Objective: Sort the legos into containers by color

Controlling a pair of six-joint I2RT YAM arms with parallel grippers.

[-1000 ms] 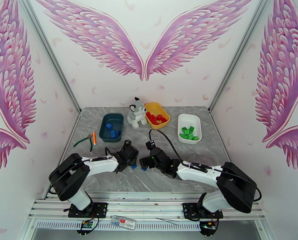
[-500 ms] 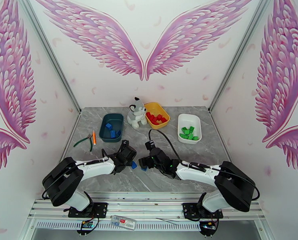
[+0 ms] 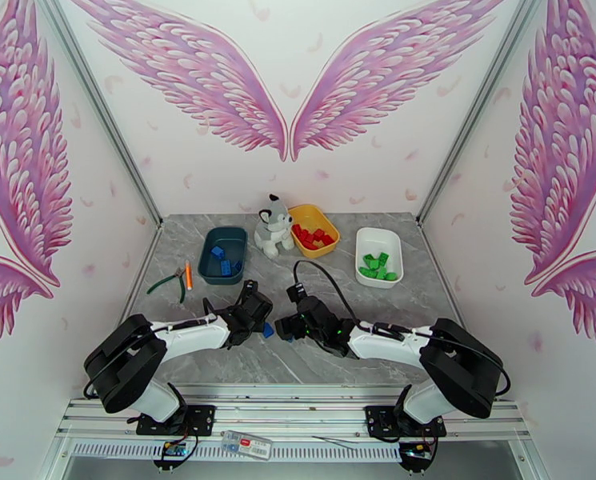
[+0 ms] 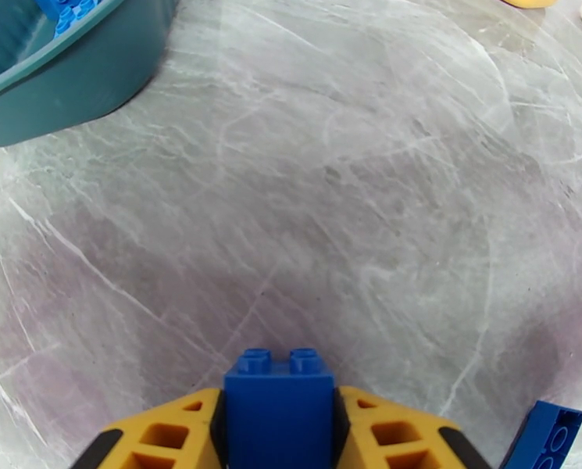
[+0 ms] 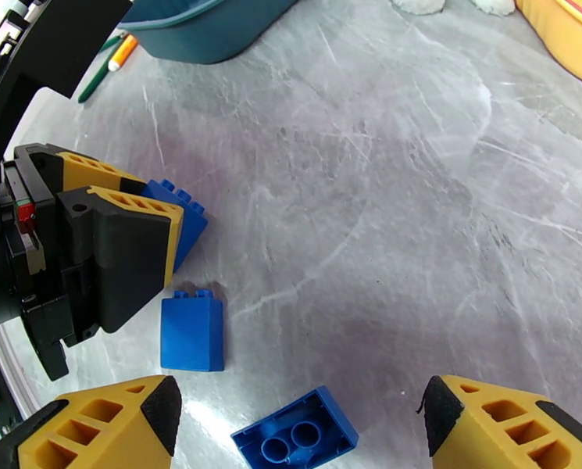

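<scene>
Held blue brick [image 4: 279, 404]: sat low over the table, well apart from the teal tray [image 4: 64, 84], on its near right side.
Left gripper [image 5: 158, 203]: fingers were clamped on that brick.
Loose bricks: flat brick [image 5: 191, 334] and overturned brick [image 5: 294, 438] lay farther from the tray.
Right gripper [image 5: 298, 404]: fingers stood apart, straddling the overturned brick.
Risk: the grippers worked close together, so a lift toward the tray could clip the right fingers or knock the flat brick.
</scene>
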